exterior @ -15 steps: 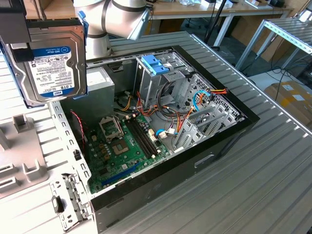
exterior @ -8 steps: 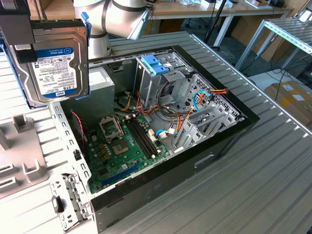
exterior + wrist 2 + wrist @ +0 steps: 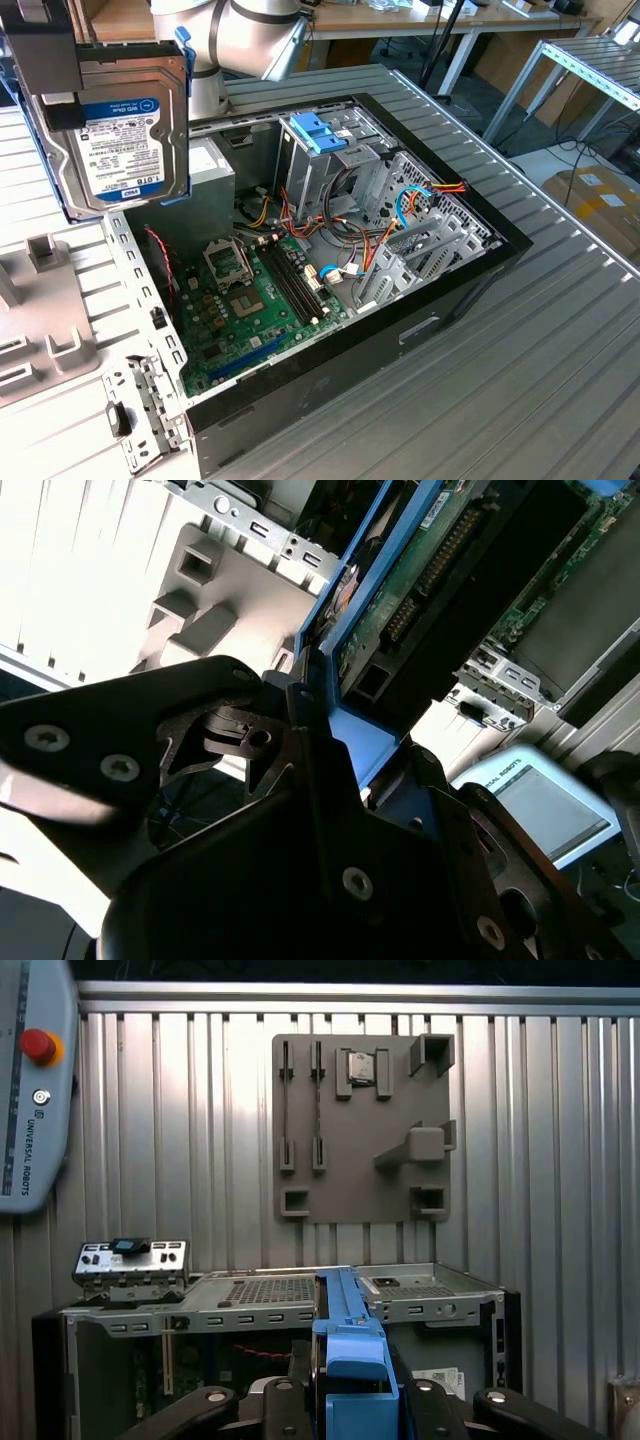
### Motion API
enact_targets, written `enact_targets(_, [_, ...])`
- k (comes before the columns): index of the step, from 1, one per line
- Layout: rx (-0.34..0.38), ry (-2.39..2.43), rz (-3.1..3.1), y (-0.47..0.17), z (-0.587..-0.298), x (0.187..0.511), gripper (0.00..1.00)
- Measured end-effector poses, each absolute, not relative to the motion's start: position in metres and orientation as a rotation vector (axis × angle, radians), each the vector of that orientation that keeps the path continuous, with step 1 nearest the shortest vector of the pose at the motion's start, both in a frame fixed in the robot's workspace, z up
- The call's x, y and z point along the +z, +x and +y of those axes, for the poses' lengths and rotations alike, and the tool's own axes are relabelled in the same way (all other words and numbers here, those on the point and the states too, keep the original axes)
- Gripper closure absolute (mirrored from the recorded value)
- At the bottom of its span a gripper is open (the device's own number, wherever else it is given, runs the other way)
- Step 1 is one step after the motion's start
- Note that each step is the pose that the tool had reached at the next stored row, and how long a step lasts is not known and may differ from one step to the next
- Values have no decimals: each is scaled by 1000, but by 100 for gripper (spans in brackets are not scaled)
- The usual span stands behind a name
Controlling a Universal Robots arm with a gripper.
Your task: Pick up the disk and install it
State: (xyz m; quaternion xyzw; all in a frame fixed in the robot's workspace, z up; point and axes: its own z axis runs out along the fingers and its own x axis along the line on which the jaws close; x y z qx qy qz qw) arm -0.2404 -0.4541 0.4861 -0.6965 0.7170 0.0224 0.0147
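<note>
Up in the air, the disk [image 3: 120,130] hangs upright at the exterior view's left. Its white-and-blue label [image 3: 115,145] faces that camera, and blue rails [image 3: 183,70] run down its sides. It touches nothing beneath it.

The hand [image 3: 352,1400] is closed on the disk. In the first wrist view, dark fingers [image 3: 285,1410] press in from both sides of a blue rail seen edge-on. In the second wrist view, the black fingers [image 3: 230,710] clamp one end of the disk, and the green circuit board [image 3: 430,570] on its underside shows beyond them.

Below the disk, an open black case [image 3: 300,385] lies on its side on a ribbed metal worktop [image 3: 560,380]. Inside the case is a green motherboard [image 3: 250,310]. A metal cage [image 3: 320,135] with a light-blue top stands toward the back, with coloured cables [image 3: 420,195] beside it. A grey power supply [image 3: 205,165] sits in the back corner, just beside the hanging disk as the exterior view sees it.

On the exterior view's left of the case, a grey plate [image 3: 40,310] with raised holders lies on the worktop. The first wrist view looks down on this plate beyond the case's edge. A grey pendant [image 3: 30,1080] with a red button rests on the worktop, well apart from the plate. The silver arm [image 3: 250,30] rises behind the case.
</note>
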Motion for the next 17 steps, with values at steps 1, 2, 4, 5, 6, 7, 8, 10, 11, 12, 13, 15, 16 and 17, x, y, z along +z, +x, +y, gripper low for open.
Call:
enact_targets(1, [70,-2168,2232,-240,-454,486,63])
enact_targets(2, [70,-2168,2232,-238,-455,486,63])
enact_targets(4, [70,-2168,2232,-237,-455,486,63])
enact_targets(5, [70,-2168,2232,-236,-456,485,63])
enact_targets(6, [70,-2168,2232,-234,-456,485,63])
enact_targets(7, [70,-2168,2232,-233,-456,485,63])
enact_targets(8, [70,-2168,2232,-232,-457,485,63])
enact_targets(10, [70,-2168,2232,-230,-457,485,63])
enact_targets(11, [70,-2168,2232,-229,-458,485,63])
enact_targets(12, [70,-2168,2232,-229,-458,485,63])
enact_targets(13, [70,-2168,2232,-228,-458,485,63])
enact_targets(15, [70,-2168,2232,-227,-459,484,63])
enact_targets(16, [70,-2168,2232,-226,-459,484,63])
enact_targets(17, [70,-2168,2232,-225,-459,484,63])
